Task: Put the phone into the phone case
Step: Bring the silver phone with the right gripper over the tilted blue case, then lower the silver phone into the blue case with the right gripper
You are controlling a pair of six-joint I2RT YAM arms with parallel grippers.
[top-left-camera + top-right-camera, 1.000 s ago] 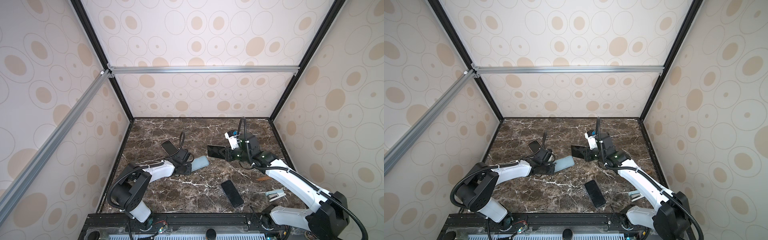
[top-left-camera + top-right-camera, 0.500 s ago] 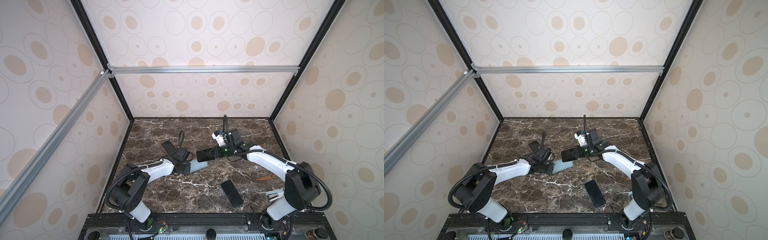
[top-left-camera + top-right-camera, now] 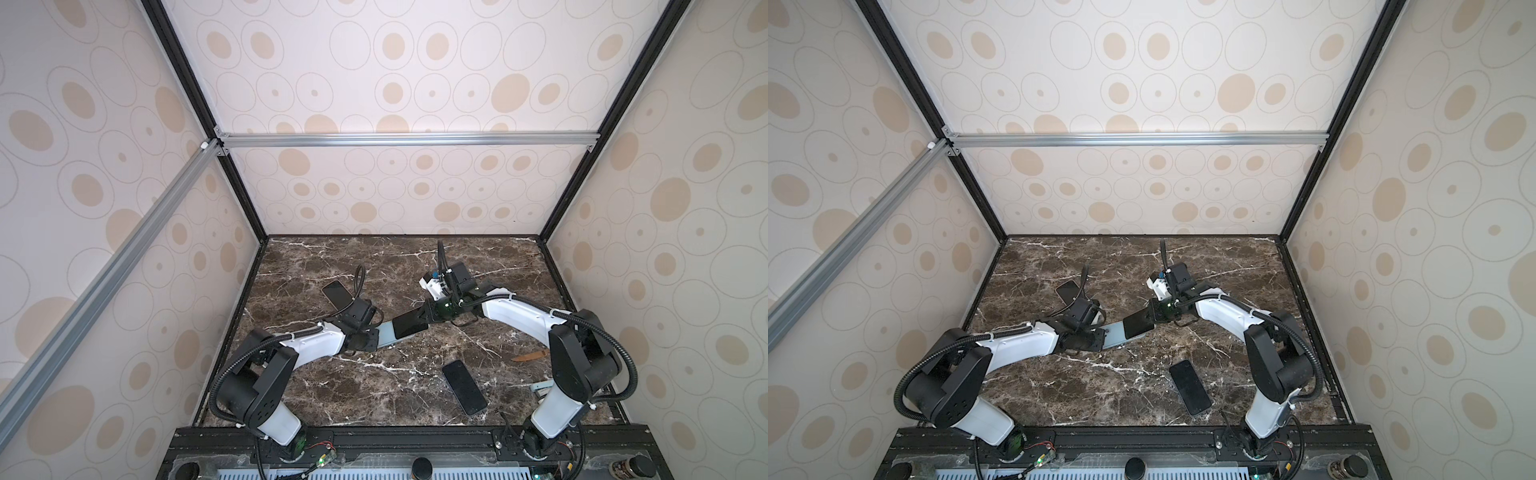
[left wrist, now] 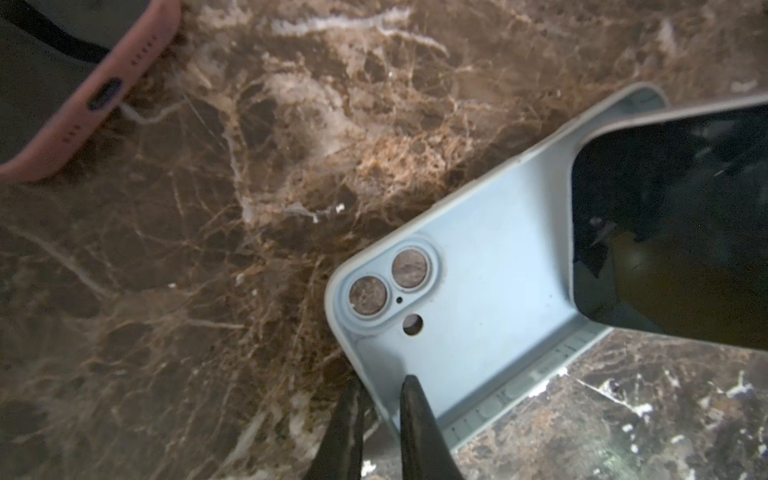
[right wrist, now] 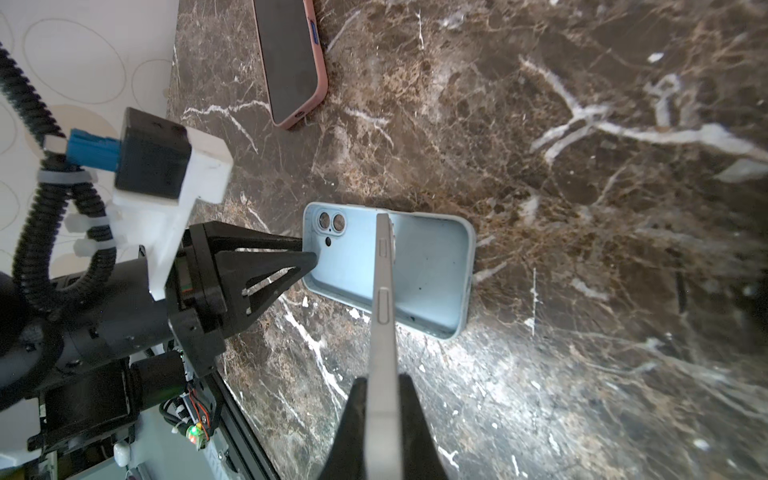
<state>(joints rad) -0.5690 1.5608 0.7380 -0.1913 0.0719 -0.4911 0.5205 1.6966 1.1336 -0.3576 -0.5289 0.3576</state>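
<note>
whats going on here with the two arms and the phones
The right fingers grip a phone by its end, holding it tilted over an empty light blue case on the marble table. The left fingers pinch the case's rim at the camera-cutout end. The phone isn't seated yet.

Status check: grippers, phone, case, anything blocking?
Left gripper jaws pinch phone case rim at camera end. Right gripper holds phone tilted over it, not seated. Pink-cased phone, black phone lie apart.
</note>
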